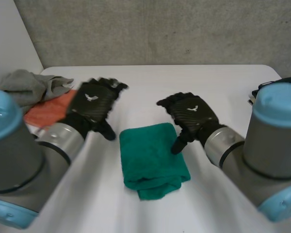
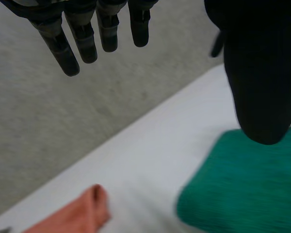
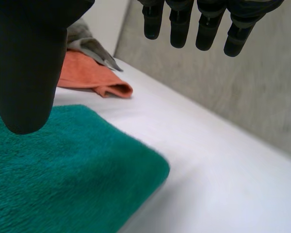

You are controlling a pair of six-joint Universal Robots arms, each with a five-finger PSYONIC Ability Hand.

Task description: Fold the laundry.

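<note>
At the middle of the table [image 1: 218, 82] the green towel [image 1: 153, 158] lies folded into a thick pad, so that piece looks done. The left hand [image 1: 93, 103] and right hand [image 1: 193, 115] hover either side of it, fingers straight and spread, holding nothing. An orange cloth [image 1: 51, 109] and a grey cloth [image 1: 26, 85] heaped at the table's left look unfolded.

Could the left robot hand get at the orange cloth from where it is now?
Probably yes. The left robot hand hangs open right beside the orange cloth with nothing between them. A grey cloth lies over its far part, but the side nearest the hand looks bare.
</note>
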